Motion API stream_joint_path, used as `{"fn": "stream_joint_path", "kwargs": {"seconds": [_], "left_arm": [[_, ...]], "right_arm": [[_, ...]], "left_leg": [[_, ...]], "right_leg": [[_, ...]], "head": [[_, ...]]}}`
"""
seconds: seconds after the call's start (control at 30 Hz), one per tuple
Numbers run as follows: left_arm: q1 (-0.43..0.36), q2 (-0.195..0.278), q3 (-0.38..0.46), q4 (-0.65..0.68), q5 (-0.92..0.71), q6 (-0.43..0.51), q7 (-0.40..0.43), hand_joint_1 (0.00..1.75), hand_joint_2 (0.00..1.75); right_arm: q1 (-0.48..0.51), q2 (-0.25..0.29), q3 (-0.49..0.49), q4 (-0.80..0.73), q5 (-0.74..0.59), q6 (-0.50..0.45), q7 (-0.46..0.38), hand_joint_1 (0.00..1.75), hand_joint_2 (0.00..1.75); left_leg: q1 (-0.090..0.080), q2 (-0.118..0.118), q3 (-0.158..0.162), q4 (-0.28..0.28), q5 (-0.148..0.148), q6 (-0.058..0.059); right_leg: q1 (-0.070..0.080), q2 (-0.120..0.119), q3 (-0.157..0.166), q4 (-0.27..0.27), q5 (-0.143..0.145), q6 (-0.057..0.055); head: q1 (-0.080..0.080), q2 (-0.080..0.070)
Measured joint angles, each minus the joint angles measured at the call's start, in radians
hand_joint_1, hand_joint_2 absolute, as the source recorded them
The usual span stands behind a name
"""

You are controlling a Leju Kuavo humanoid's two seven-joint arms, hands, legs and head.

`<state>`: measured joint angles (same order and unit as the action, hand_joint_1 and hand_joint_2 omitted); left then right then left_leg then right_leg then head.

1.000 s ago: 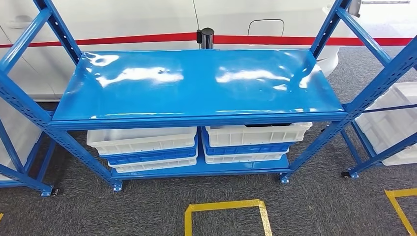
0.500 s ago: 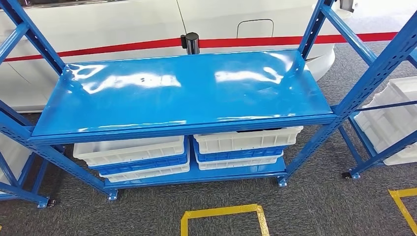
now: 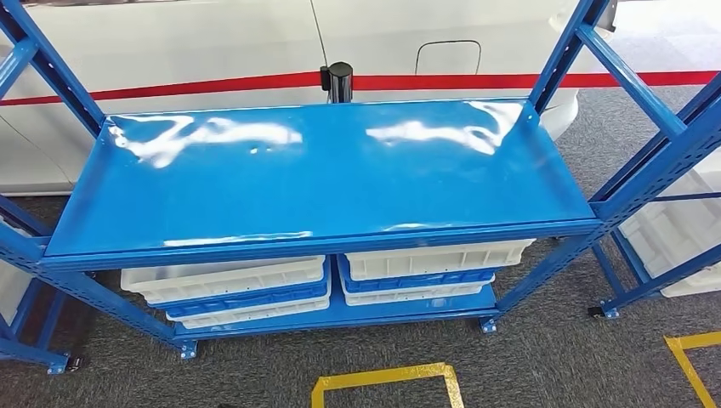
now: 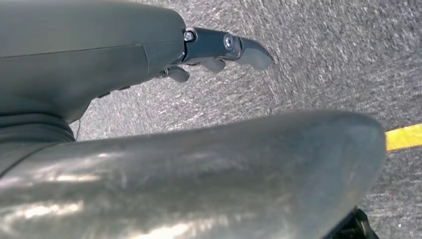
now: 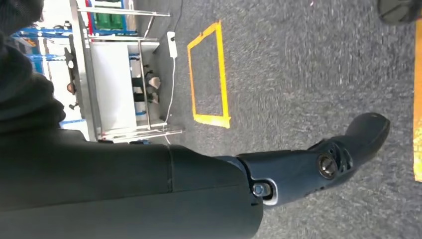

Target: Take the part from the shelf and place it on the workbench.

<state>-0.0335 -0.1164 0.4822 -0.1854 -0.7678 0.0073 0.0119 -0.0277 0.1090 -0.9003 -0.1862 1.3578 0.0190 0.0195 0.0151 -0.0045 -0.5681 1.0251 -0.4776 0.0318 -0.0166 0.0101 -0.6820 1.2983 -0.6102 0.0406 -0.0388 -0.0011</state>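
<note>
A blue steel shelf rack stands in front of me in the head view, its glossy top board bare. Under that board, on the lower shelf, sit two stacks of white and blue bins, one on the left and one on the right. The board's front edge hides what lies inside them, and I cannot make out a part. My left hand hangs over grey carpet with its fingers stretched out, holding nothing. My right hand also hangs above the carpet, thumb extended and nothing in it.
A black post with a red belt stands behind the rack before a white car. Another rack with white bins is at the right. Yellow tape squares mark the carpet. A metal-framed white table stands farther off.
The camera has moved: the rack now sits lower and larger in the picture. A dark shape seen earlier in the right top bin is now behind the shelf's front edge.
</note>
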Motion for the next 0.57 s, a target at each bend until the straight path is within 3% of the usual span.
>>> {"fn": "stream_joint_path", "kwargs": {"seconds": [0.03,0.1,0.13,0.17,0.23,0.27,0.3,0.4,0.43,0.53,0.57], "left_arm": [[0.0,-0.001,0.0,0.0,-0.003,0.008,0.006,0.0,0.0],[0.001,-0.003,0.001,0.0,-0.008,0.031,0.027,0.0,0.0],[0.0,-0.005,0.001,0.0,-0.009,0.042,0.04,0.0,0.44],[-0.001,-0.005,0.002,0.0,-0.01,0.053,0.052,0.0,0.87],[-0.002,-0.006,0.003,0.0,-0.015,0.076,0.074,0.0,1.75],[-0.001,-0.006,0.004,0.0,-0.017,0.092,0.083,0.0,1.75],[0.0,-0.006,0.003,0.0,-0.017,0.111,0.091,0.0,1.75],[0.007,-0.006,-0.001,-0.006,0.012,0.146,0.103,0.0,1.75],[0.01,-0.006,-0.005,-0.009,0.027,0.148,0.103,0.0,1.31],[0.019,-0.004,-0.022,-0.019,0.074,0.145,0.099,0.0,0.0],[0.021,-0.004,-0.025,-0.021,0.082,0.144,0.098,0.0,0.0]], "right_arm": [[0.001,0.0,0.0,0.0,0.0,0.0,0.0,0.0,0.0],[0.002,-0.002,0.0,0.0,0.003,-0.007,0.004,0.0,0.0],[0.002,-0.003,0.0,0.0,0.006,-0.014,0.008,0.0,0.0],[0.002,-0.003,0.0,0.0,0.009,-0.023,0.015,0.0,0.44],[0.001,-0.002,0.0,0.0,0.013,-0.04,0.032,0.0,1.31],[0.001,-0.002,0.0,0.0,0.013,-0.047,0.041,0.0,1.75],[0.002,-0.002,0.002,-0.001,0.007,-0.054,0.05,0.0,1.75],[0.011,-0.008,0.026,-0.007,-0.047,-0.066,0.064,0.0,1.75],[0.014,-0.01,0.039,-0.01,-0.073,-0.067,0.064,0.0,1.75],[0.022,-0.015,0.079,-0.018,-0.153,-0.067,0.062,0.0,0.44],[0.024,-0.015,0.086,-0.019,-0.166,-0.067,0.062,0.0,0.0]], "left_leg": [[0.0,-0.002,0.009,0.0,-0.006,-0.001],[0.001,-0.005,0.027,0.0,-0.021,-0.008],[-0.002,-0.006,0.034,0.001,-0.03,-0.013],[-0.005,-0.006,0.038,0.0,-0.037,-0.018],[-0.011,-0.006,0.041,0.002,-0.045,-0.016],[-0.011,-0.005,0.042,0.001,-0.045,-0.011],[-0.011,-0.005,0.044,0.0,-0.045,-0.006],[-0.01,-0.003,0.05,-0.01,-0.045,-0.006],[-0.01,-0.002,0.051,-0.012,-0.046,-0.007],[-0.009,0.0,0.055,-0.018,-0.048,-0.013],[-0.009,0.0,0.055,-0.018,-0.048,-0.015]], "right_leg": [[-0.001,-0.001,-0.006,-0.02,0.026,0.01],[-0.002,-0.006,0.028,-0.151,0.112,0.027],[-0.001,-0.008,0.051,-0.213,0.145,0.028],[0.001,-0.009,0.068,-0.255,0.166,0.023],[0.001,-0.007,0.08,-0.275,0.174,0.008],[0.0,-0.006,0.08,-0.275,0.174,0.004],[0.0,-0.005,0.08,-0.276,0.174,0.002],[0.003,-0.003,0.081,-0.275,0.17,-0.005],[0.003,-0.003,0.081,-0.275,0.168,-0.007],[0.004,-0.002,0.083,-0.275,0.166,-0.011],[0.004,-0.002,0.083,-0.275,0.165,-0.011]], "head": [[0.0,0.0],[0.001,0.0],[0.002,0.0],[0.002,0.0],[0.001,0.0],[0.0,0.0],[0.0,0.0],[0.0,0.0],[0.0,0.0],[0.0,0.0],[0.0,0.0]]}}
